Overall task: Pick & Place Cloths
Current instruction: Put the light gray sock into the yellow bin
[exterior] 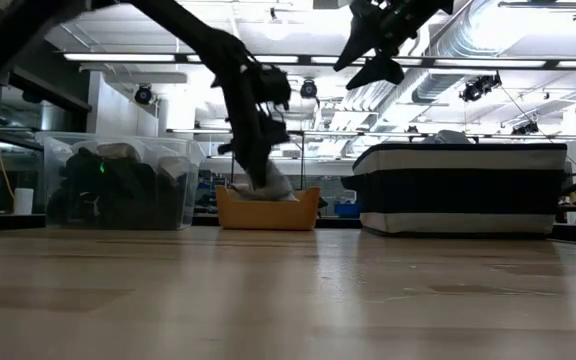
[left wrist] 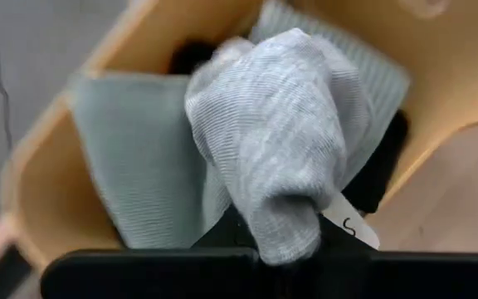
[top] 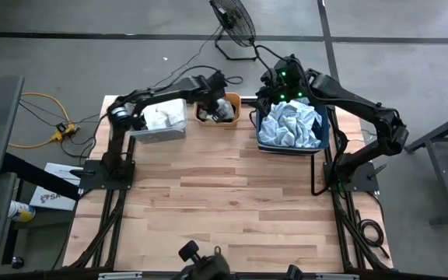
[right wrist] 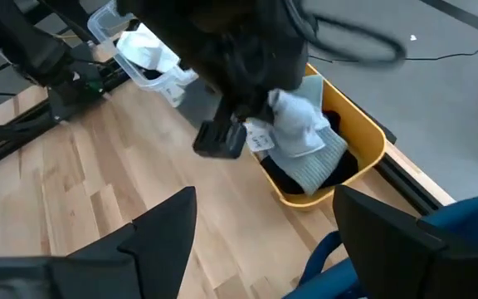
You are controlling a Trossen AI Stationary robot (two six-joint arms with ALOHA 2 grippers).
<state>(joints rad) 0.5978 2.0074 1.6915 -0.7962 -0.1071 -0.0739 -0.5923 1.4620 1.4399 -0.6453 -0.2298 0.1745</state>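
My left gripper point(left wrist: 285, 241) is over the orange bin point(left wrist: 40, 174), shut on a light grey ribbed cloth point(left wrist: 280, 124). Under that cloth lie grey-green cloths point(left wrist: 139, 158) and black pieces in the bin. The right wrist view shows the same gripper point(right wrist: 247, 124), the grey cloth point(right wrist: 299, 120) and the orange bin point(right wrist: 365, 133). My right gripper point(right wrist: 264, 241) is open and hovers high point(exterior: 373, 55) above the far rim of the navy bin point(top: 327, 134). That bin is heaped with pale blue cloths point(top: 290, 124). A white cloth point(top: 162, 115) lies in the clear bin point(top: 162, 134). My left gripper pinches a bunched part of the grey ribbed cloth point(left wrist: 287, 220) between its two fingers. It comes from above, slanting down into the orange bin. The cloth bulges out past the fingers, and its lower part reaches the pile in the bin point(right wrist: 309, 162). How many layers are held is hidden.
The three bins stand in a row along the table's far edge. In the low view the clear bin point(exterior: 118, 180) holds dark cloths. The wooden tabletop point(top: 224, 202) stretches bare toward the near edge. A fan point(top: 233, 22) and cables lie on the floor beyond.
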